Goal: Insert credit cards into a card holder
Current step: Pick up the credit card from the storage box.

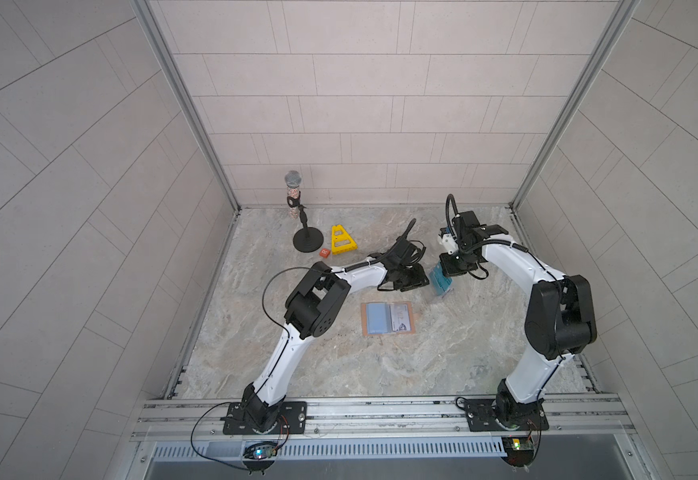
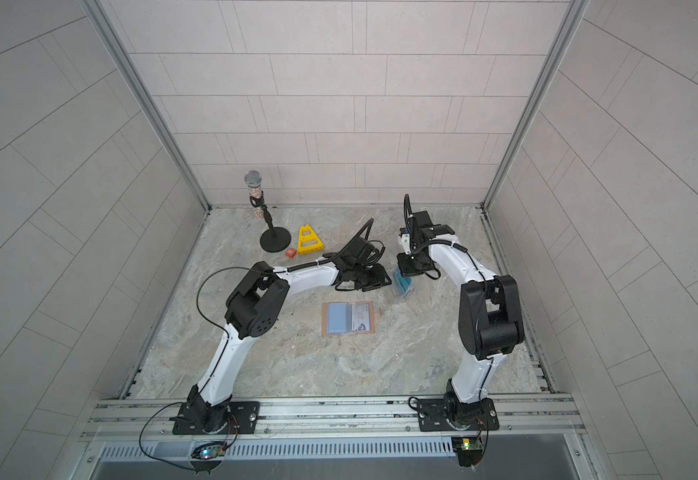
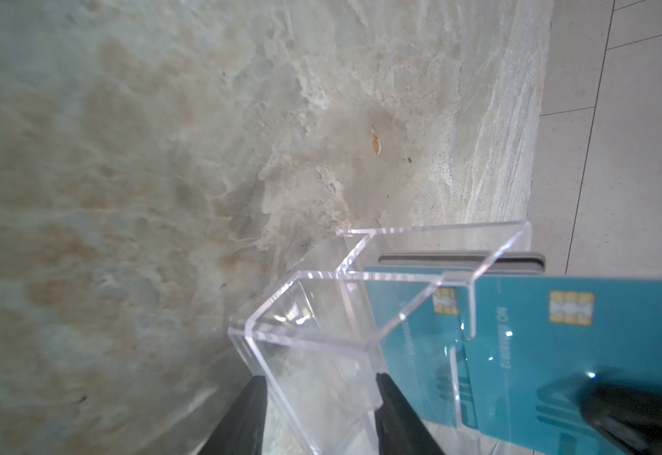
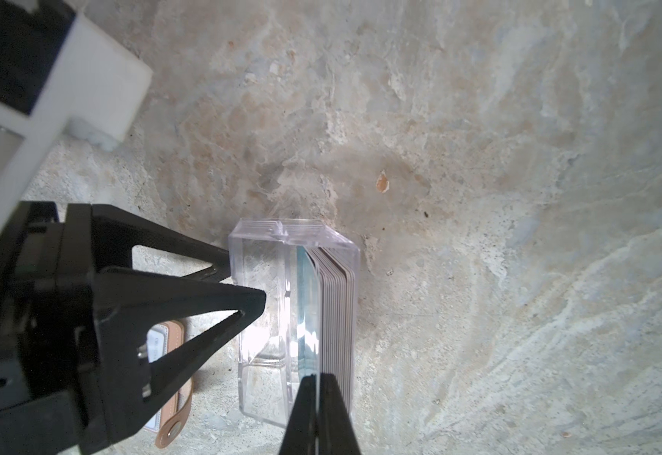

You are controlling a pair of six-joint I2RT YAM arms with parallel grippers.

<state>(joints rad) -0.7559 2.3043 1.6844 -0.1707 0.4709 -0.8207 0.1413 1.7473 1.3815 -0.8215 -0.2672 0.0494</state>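
The card holder (image 1: 364,328) lies open and flat on the marble table, with a light blue card (image 1: 376,318) and a pale picture card (image 1: 401,318) in its pockets. Its strap tab (image 4: 172,417) shows in the right wrist view. Behind it stands a clear plastic stand (image 4: 262,315) packed with credit cards (image 4: 337,311) on edge. My right gripper (image 4: 317,378) is shut on the top edge of a teal card (image 3: 597,335) at the front of that stack. My left gripper (image 3: 317,386) is closed on the stand's empty front section, one finger on each side.
A microphone on a round black base (image 1: 308,241) stands at the back left. Beside it lie a yellow triangular piece (image 1: 343,241) and a small orange tile (image 1: 324,252). Tiled walls close three sides, and an aluminium rail (image 1: 380,411) runs along the front.
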